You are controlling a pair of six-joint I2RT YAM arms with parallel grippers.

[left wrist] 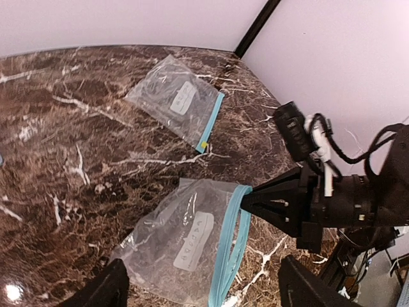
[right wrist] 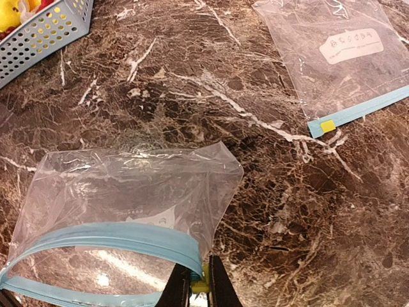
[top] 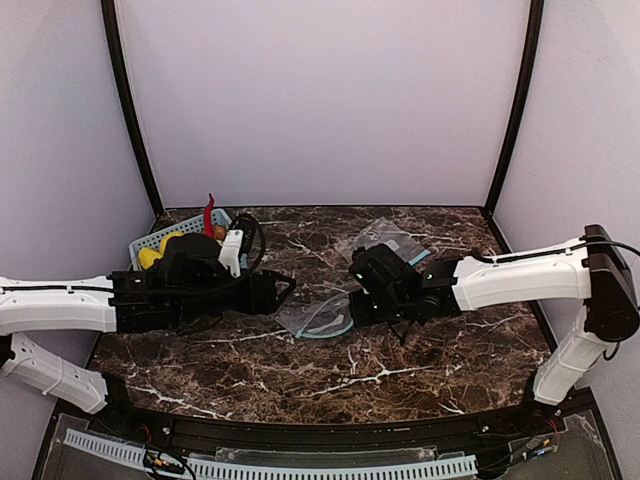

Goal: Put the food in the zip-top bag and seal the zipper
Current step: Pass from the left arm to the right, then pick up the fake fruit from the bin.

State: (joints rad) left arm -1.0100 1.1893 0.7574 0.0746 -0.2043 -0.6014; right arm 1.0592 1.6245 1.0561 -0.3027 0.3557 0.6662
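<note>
One zip-top bag with zipper in clenched right pincer, one spare bag — left pincer released.

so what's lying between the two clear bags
Nothing: only bare marble tabletop separates the open bag from the flat bag, seen clearest in the right wrist view.

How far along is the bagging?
Done: nothing bagged yet; the bag lies empty with its mouth open. In hand: right gripper pinches the zipper at its end, and left gripper is open beside the mouth. Left: lemons in the basket go in, then seal.
</note>
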